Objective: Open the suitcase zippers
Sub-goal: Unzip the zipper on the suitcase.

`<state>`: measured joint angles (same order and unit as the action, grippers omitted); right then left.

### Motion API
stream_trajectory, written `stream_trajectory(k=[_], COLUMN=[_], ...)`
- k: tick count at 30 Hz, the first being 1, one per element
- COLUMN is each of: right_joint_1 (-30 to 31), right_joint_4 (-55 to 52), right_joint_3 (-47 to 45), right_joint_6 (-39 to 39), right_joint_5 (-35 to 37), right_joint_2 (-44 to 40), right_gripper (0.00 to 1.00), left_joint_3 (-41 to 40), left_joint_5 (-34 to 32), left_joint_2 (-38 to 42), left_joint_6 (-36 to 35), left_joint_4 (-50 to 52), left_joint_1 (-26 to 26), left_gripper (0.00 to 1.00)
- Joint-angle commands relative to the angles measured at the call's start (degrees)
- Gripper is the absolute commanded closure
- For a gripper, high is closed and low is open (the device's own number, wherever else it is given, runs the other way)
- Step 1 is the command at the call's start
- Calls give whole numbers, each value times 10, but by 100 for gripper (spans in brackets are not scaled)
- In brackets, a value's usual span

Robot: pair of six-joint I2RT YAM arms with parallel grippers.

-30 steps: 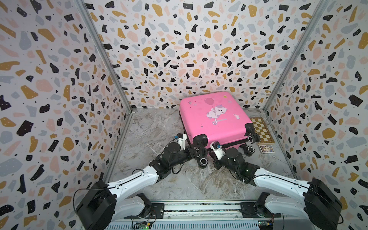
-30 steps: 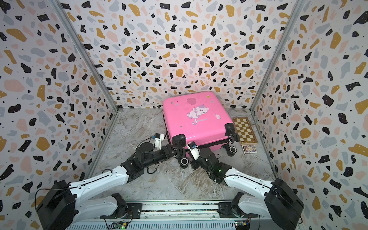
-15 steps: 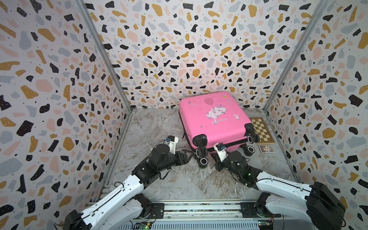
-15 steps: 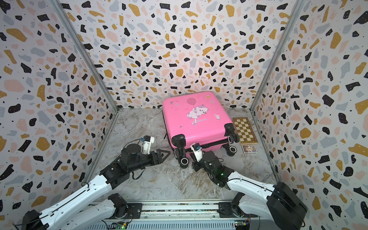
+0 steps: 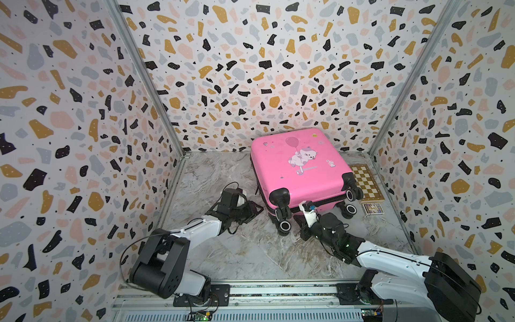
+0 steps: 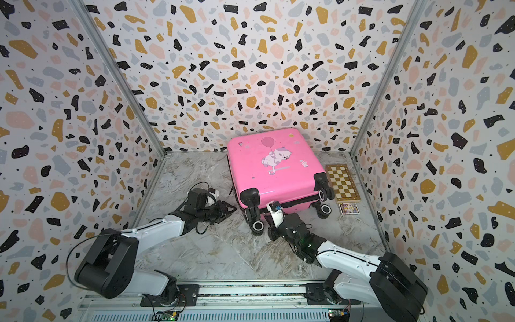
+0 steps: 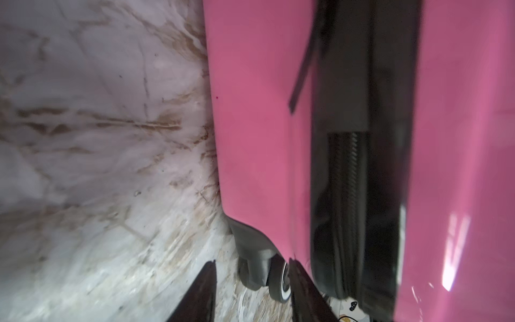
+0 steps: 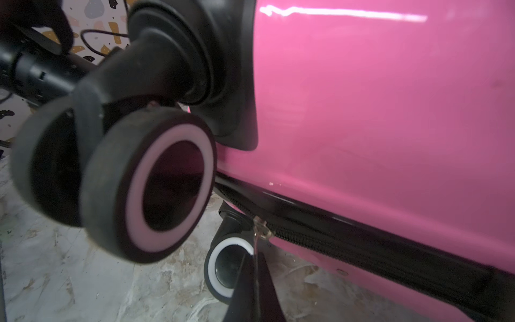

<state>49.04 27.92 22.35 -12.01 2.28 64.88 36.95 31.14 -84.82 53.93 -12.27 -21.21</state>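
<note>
While the suitcase (image 5: 298,170) is lying flat on the marble floor (image 5: 250,259), cat print up, it's sitting toward the back right of the cell near the rear wall, with its wheel end facing the robot base in both top views. Checkered board (image 5: 366,182) is lying just beside its right edge, and a small picture card (image 5: 373,208) is lying in front of the board. Zippers (image 8: 362,251) are showing as a black band running along the seam between the two pink halves. Right gripper (image 8: 254,260) is sitting low at the wheel end, beside the near wheel (image 8: 156,184). Its fingers (image 8: 269,290) are pinching the thin pale zipper pull (image 8: 259,231), which is hanging off the band. I can't tell which side of that slider is unzipped. Left gripper (image 5: 257,208) is hovering low beside the suitcase's left side, close to the front-left wheel (image 5: 284,225). In the left wrist view its jaws are standing a modest gap apart and gripping nothing, with only wheel and floor showing between them. One finger (image 7: 303,290) is overlapping the pink shell edge there, and contact can't be told. That view is blurring, but the band is showing along the side seam, with a thin dark tab (image 7: 303,69) sticking off it.
</note>
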Motion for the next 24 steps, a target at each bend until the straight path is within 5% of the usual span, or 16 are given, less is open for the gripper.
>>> stream_trajectory(k=[1, 24], right_joint_1=[28, 139], right_joint_4=[13, 199], right_joint_3=[15, 23], right_joint_6=[-9, -47], right_joint_5=[-26, 44], right_joint_2=[11, 124], right_gripper=[100, 100], left_joint_3=[24, 36], left_joint_5=[32, 8], left_joint_2=[-39, -90], left_joint_6=[31, 36], left_joint_4=[-116, -151], left_joint_1=[-4, -96], left_gripper=[62, 66])
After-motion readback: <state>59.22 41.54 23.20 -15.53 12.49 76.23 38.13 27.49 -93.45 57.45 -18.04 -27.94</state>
